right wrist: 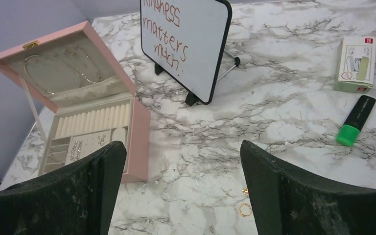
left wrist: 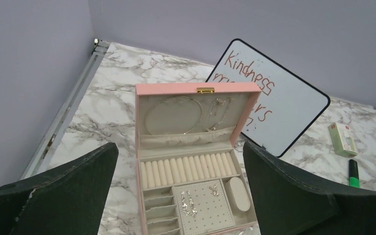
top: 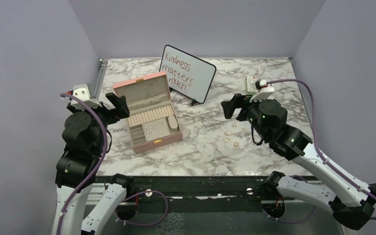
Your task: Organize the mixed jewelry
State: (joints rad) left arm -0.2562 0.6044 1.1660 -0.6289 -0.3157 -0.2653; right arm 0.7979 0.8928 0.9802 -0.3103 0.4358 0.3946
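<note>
While my right gripper (right wrist: 178,154) and left gripper (left wrist: 180,149) hang wide apart, empty, I judge a pick is due: the mixed jewelry (right wrist: 245,209), perhaps 5 pieces, lies loose just below the right one; next, a fine pinch on 1 of them.

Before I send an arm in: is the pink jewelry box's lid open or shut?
Open. The lid of the pink box stands tilted back, exposing the ring rolls and the earring pad inside.
</note>
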